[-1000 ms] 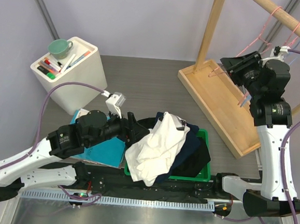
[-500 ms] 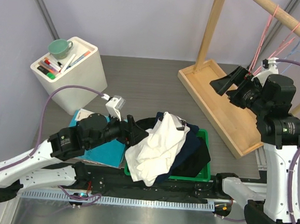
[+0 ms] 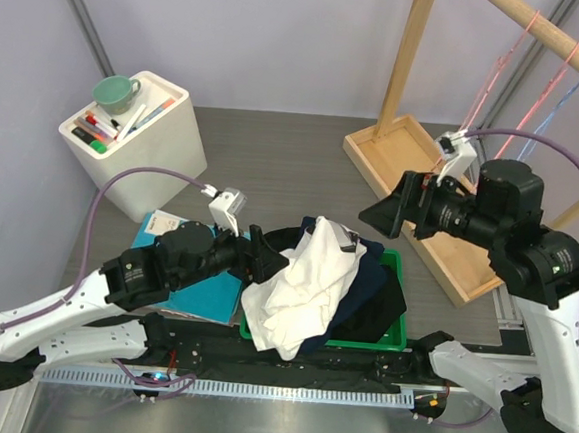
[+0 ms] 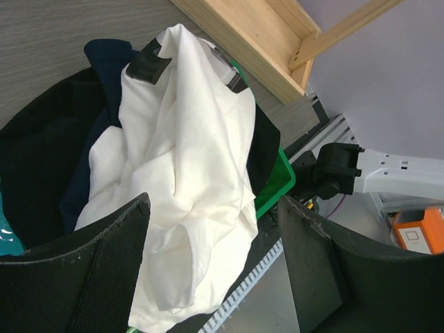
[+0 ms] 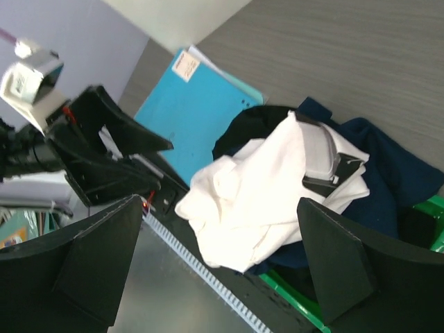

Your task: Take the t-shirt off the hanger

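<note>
At the far left a white box [image 3: 145, 140] holds a green mug [image 3: 114, 90] and some markers [image 3: 101, 126]; any print on them is too small to read. A blue folder [image 3: 198, 295] lies flat on the worktop. It carries a small white sticker [image 5: 186, 64] with reddish marks that cannot be made out.

The left hand [image 3: 266, 258] hovers just beside the laundry with its fingers spread wide and nothing between them. The white t-shirt [image 3: 299, 287] lies crumpled on top of dark garments [image 3: 374, 293] in a green bin [image 3: 394, 337], one fold draping over the near rim. Its collar shows dark patches [image 4: 149, 66] and a grey tag, with no legible lettering.

Further right, the right hand [image 3: 388, 209] hangs above the wooden tray [image 3: 413, 176] of the rack. Its fingers also stand wide apart and hold nothing. The pink and blue wire hangers [image 3: 496, 72] hang from the rail [image 3: 554, 37], and no cloth shows on them, so the shirt looks to be off already.

The risks are small ones:
- The left hand sits so close that a careless sweep or pinch could snag the draped fold and drag the shirt out onto the worktop.
- The right arm's cable loops near the hangers and could hook one if the arm swings back.
</note>
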Tool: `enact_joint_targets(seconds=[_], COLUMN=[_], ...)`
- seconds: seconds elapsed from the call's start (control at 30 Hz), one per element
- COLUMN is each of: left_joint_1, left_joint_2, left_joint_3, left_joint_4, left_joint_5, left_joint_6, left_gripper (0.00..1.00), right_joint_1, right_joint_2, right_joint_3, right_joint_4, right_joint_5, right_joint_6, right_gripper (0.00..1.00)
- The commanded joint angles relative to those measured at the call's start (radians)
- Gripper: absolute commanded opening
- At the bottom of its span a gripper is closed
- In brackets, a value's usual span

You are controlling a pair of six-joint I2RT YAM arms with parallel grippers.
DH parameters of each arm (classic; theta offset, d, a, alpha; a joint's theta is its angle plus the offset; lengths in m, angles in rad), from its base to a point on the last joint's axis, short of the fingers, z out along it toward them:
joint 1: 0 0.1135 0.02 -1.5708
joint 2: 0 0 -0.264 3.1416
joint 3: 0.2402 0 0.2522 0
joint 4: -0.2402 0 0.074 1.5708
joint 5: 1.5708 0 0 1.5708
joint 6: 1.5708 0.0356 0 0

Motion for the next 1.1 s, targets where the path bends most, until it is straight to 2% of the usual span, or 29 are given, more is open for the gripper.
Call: enact_joint_targets(seconds=[0.0, 0.03, 0.17, 0.2, 0.23, 0.33, 0.4, 0.43, 0.5, 0.7, 0.83, 0.97, 1.07], left_joint_1=[0.003, 0.001, 0.003, 0.003, 0.003, 0.001, 0.003, 0.001, 0.003, 0.001, 0.001, 0.001, 0.001], left_joint_2=[-0.009, -0.012, -0.034, -0.049, -0.06, -0.118, -0.188, -0.214, -0.274, -0.512, -0.667, -0.832, -0.79], left_joint_3=[-0.023, -0.028, -0.056, -0.072, -0.083, -0.14, -0.208, -0.239, -0.334, -0.532, -0.64, -0.749, -0.757], left_joint_4=[0.063, 0.069, 0.073, 0.075, 0.081, 0.122, 0.186, 0.214, 0.303, 0.389, 0.425, 0.476, 0.559], left_joint_5=[-0.014, -0.011, -0.017, -0.017, -0.014, -0.008, 0.012, 0.021, 0.047, 0.093, 0.124, 0.147, 0.226], left_joint_6=[-0.018, -0.022, -0.038, -0.042, -0.047, -0.062, -0.074, -0.096, -0.116, -0.186, -0.223, -0.248, -0.238], left_gripper=[0.75, 0.74, 0.74, 0.74, 0.74, 0.75, 0.75, 0.75, 0.76, 0.77, 0.78, 0.79, 0.8], right_joint_1=[0.147, 0.233, 0.385, 0.407, 0.421, 0.436, 0.436, 0.436, 0.436, 0.436, 0.436, 0.436, 0.438], right_joint_2=[0.024, 0.024, 0.047, 0.041, 0.026, -0.099, -0.187, -0.208, -0.235, -0.306, -0.401, -0.565, -0.68], right_joint_3=[-0.093, -0.108, -0.235, -0.264, -0.301, -0.583, -0.689, -0.77, -0.83, -1.033, -1.14, -1.219, -1.263], right_joint_4=[0.052, 0.07, 0.178, 0.252, 0.309, 0.573, 0.726, 0.761, 0.823, 0.853, 0.805, 0.77, 0.743], right_joint_5=[0.095, 0.147, 0.309, 0.345, 0.391, 0.461, 0.493, 0.496, 0.501, 0.545, 0.579, 0.58, 0.599], right_joint_6=[-0.015, 0.005, 0.077, 0.091, 0.13, 0.215, 0.255, 0.272, 0.313, 0.453, 0.536, 0.57, 0.617], right_gripper=[0.99, 0.99, 0.99, 0.99, 0.99, 0.99, 0.99, 0.99, 0.99, 0.99, 0.99, 1.0, 1.0])
